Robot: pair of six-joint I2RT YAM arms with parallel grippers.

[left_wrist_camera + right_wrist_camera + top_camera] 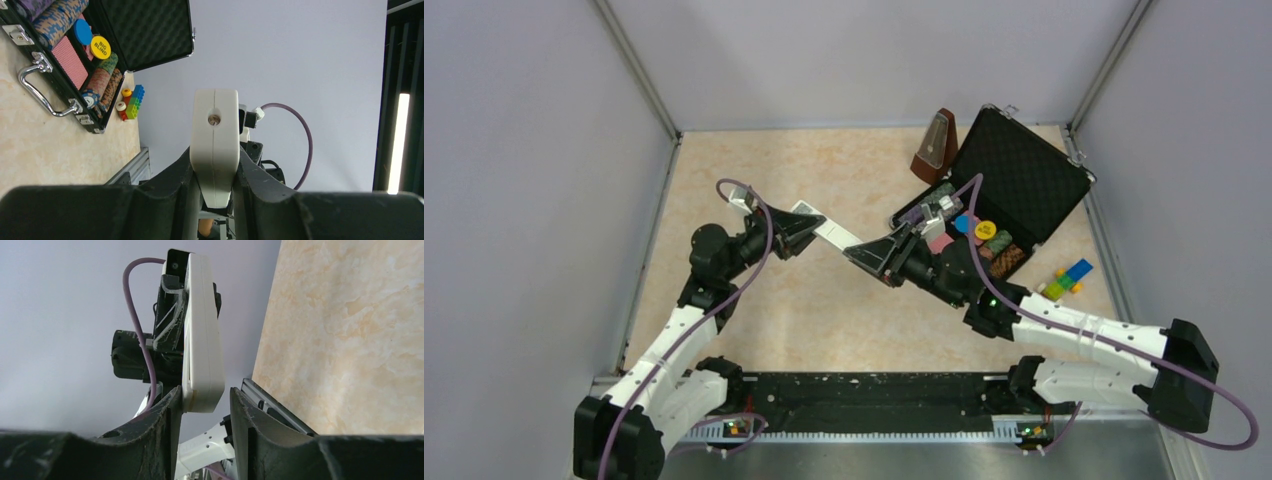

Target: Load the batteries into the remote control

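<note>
Holding the remote control [836, 236] up off the tabletop [824, 320] between both arms right now, so here's where things stand. My left gripper [814, 228] is clamped hard on one end of it. My right gripper [866, 254] sits around the other end, but loosely. In the right wrist view one finger touches the white shell and there's a sliver of daylight on the other side, so I'd call that one slack rather than pinching. Progress-wise, honestly not much I can vouch for. I can't spot the batteries in any view, red or black, and nothing shows the battery compartment, so I can't tell if anything is loaded. My guess is the actual loading is all yet to come. Further back on the right, the black case [1024, 172] lies open with its lid tipped back. Its tray holds rows of poker chips [1004, 256], a pink deck-sized block [939, 243], a blue disc [962, 223] and a yellow disc [100, 46] marked BIG BLIND. A clump of toy blocks [1067, 279] sits just outside the case, and a brown metronome [935, 145] stands behind it near the back wall.
</note>
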